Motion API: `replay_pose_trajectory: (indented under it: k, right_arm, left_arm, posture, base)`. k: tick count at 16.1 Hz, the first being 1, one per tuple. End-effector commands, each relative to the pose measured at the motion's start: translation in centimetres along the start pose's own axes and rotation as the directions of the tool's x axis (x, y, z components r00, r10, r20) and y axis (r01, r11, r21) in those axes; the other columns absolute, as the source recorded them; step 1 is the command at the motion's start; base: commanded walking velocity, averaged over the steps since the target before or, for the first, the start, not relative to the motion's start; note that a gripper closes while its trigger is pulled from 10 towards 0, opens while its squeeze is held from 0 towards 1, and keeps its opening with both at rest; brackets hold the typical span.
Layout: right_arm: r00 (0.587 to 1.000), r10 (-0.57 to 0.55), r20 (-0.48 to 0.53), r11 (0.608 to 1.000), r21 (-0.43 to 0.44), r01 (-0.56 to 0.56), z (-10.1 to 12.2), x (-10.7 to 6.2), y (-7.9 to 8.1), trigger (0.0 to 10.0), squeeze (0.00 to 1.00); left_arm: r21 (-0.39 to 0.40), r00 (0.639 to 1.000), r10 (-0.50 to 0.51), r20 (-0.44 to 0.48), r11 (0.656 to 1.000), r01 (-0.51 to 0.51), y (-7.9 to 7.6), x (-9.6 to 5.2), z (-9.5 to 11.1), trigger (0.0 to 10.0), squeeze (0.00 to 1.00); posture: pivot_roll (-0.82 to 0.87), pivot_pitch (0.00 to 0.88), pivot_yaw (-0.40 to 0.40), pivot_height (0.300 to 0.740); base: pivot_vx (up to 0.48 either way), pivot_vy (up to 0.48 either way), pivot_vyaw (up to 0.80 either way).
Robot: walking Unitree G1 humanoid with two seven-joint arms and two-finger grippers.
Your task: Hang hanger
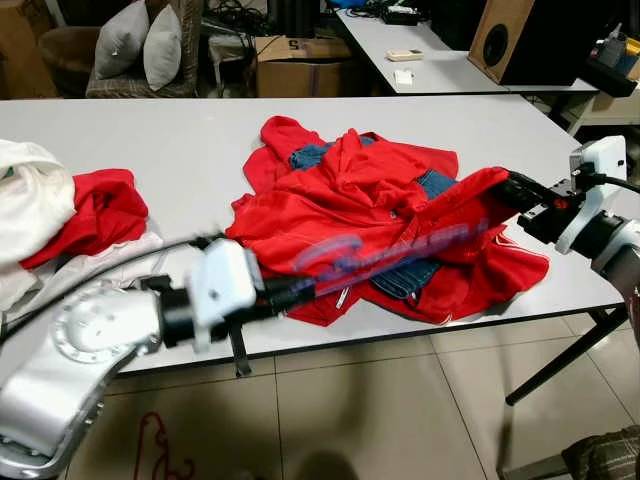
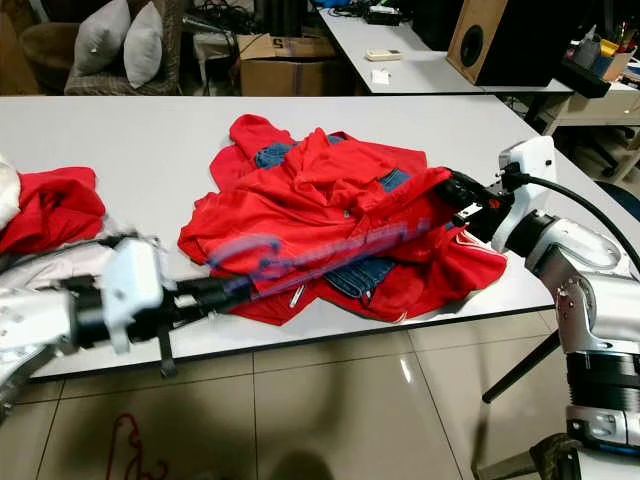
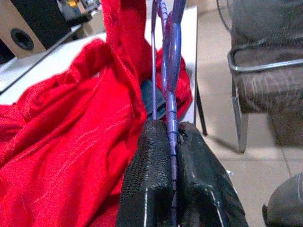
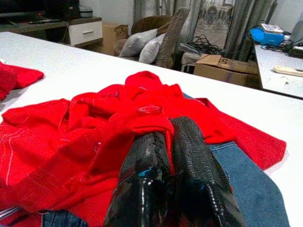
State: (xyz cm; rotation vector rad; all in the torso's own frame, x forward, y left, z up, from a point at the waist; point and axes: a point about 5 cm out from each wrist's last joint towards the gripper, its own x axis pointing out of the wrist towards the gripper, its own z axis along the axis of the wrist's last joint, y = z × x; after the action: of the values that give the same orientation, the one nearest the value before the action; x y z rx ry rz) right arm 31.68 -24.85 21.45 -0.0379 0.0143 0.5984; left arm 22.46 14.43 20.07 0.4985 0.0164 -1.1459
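Observation:
A blue plastic hanger (image 1: 400, 258) stretches across the heap of red garments (image 1: 350, 200) on the white table (image 1: 180, 150). My left gripper (image 3: 173, 137) is shut on the hanger's near end, at the table's front edge (image 1: 290, 293). The hanger's far part runs over the red cloth. My right gripper (image 1: 512, 188) is shut on a fold of red cloth (image 4: 151, 120) at the heap's right side, lifting it a little. Blue jeans (image 1: 410, 275) lie under the red garments.
A second pile of white and red clothes (image 1: 60, 215) lies at the table's left end. A red hanger (image 1: 155, 450) lies on the tiled floor. A metal chair (image 3: 265, 75) stands off the table's right end. Boxes, a cushioned chair and another table sit behind.

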Motion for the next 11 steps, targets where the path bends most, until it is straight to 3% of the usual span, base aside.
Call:
replay_pose_trajectory:
  k: [1, 3, 6, 8, 11]
  right_arm:
    - [0.999, 0.022, 0.026, 1.0, -0.007, -0.022, 0.7, 0.1, 0.3, 0.0, 0.0]
    - [0.999, 0.032, 0.026, 0.999, -0.007, -0.032, 0.6, 0.0, 0.5, 0.0, 0.0]
    - [0.998, 0.062, 0.027, 0.998, 0.001, -0.062, 0.4, -0.5, 1.3, 0.0, 0.0]
    - [0.997, 0.077, 0.026, 0.997, 0.003, -0.077, 0.3, -0.7, 1.7, 0.0, 0.0]
    - [0.994, 0.107, 0.038, 0.994, 0.01, -0.107, 0.4, -0.8, 2.6, 0.0, 0.0]
  left_arm:
    - [0.037, 1.0, 0.027, -0.012, 0.999, -0.027, 0.4, 0.3, -0.2, 10.0, 0.0]
    - [0.046, 0.997, 0.075, 0.005, 0.996, -0.075, 1.1, 0.4, 0.1, 10.0, 0.0]
    - [0.124, 0.981, 0.194, -0.017, 0.974, -0.19, 2.9, 0.8, -0.2, 10.0, 0.0]
    - [0.133, 0.98, 0.2, -0.01, 0.971, -0.197, 3.1, 1.2, -0.1, 10.0, 0.0]
    - [0.136, 0.993, 0.122, -0.01, 0.983, -0.119, 2.3, 2.7, -0.2, 10.0, 0.0]
  posture:
    - [0.0, 0.017, -0.066, 0.74]
    - [0.0, 0.018, -0.063, 0.74]
    - [-0.01, 0.019, -0.054, 0.74]
    - [-0.01, 0.018, -0.051, 0.74]
    - [-0.01, 0.019, -0.045, 0.74]
  base:
    - [0.0, 0.0, 0.0]
    - [0.0, 0.0, 0.0]
    - [0.0, 0.0, 0.0]
    - [0.0, 0.0, 0.0]
    - [0.0, 0.0, 0.0]
